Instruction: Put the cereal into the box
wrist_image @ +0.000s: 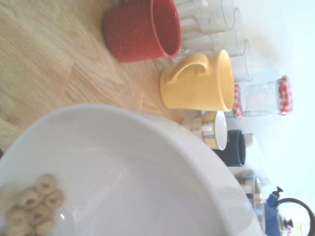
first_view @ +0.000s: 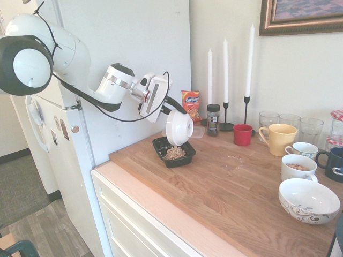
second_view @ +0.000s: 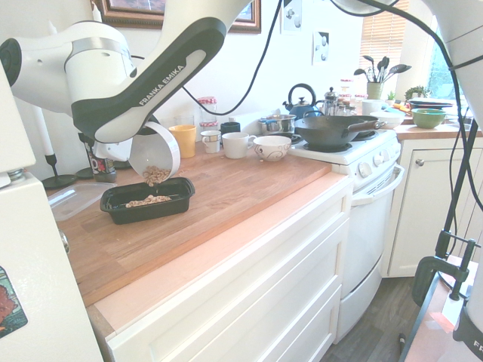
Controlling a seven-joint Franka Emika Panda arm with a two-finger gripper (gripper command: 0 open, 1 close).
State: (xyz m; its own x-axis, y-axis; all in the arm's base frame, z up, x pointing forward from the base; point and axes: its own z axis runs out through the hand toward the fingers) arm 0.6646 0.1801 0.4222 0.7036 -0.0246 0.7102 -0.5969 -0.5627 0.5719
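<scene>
A white bowl [first_view: 179, 127] hangs tilted on its side over the box [first_view: 159, 143], a shallow black tray at the back left of the wooden counter. My gripper [first_view: 172, 108] is shut on the bowl's upper rim. Tan cereal [first_view: 174, 153] lies heaped inside the box. In the second exterior view, more cereal [second_view: 155, 175] sits at the low lip of the bowl [second_view: 155, 151], right above the box [second_view: 181, 188]. The wrist view looks into the bowl [wrist_image: 128, 172], with a few cereal rings [wrist_image: 35, 201] near its edge.
An orange snack bag [first_view: 191, 104], a spice jar [first_view: 213, 119] and candlesticks stand behind the box. A red mug [first_view: 243, 134], a yellow mug [first_view: 278, 138], glasses and bowls [first_view: 309, 199] fill the right. A clear lid [second_view: 75, 200] lies beside the box. The fridge stands at the left.
</scene>
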